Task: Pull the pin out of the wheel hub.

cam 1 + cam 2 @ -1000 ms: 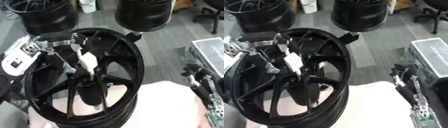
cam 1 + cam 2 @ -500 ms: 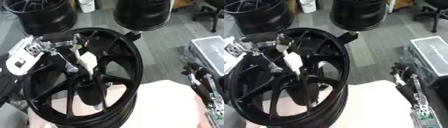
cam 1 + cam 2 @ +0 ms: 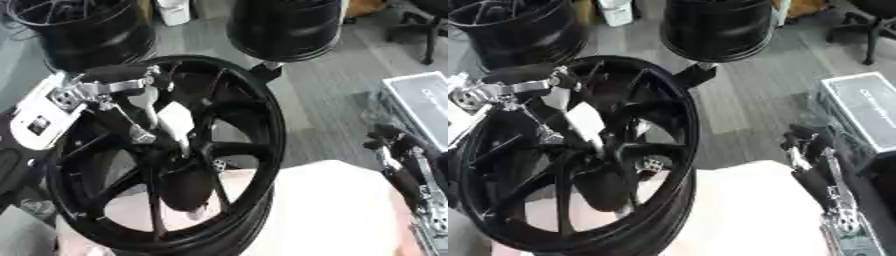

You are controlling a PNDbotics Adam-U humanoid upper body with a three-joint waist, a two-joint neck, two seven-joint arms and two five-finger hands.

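Left hand at the wheel hub

The left hand (image 3: 144, 107) reaches into the black wheel hub (image 3: 188, 172), fingers curled; held thing unclear. The right hand (image 3: 811, 160) rests apart, fingers relaxed.

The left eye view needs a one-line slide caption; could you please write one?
Left hand reaching into the black wheel at its hub, right hand idle at the right edge.

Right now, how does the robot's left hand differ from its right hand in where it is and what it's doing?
The left hand reaches into the black wheel near its hub, while the right hand sits off to the right, apart from the wheel. The left hand's fingers point mostly sideways over the spokes; the right hand's fingers point up, idle. Whether the left holds a pin I cannot tell. Both are black with silver parts.
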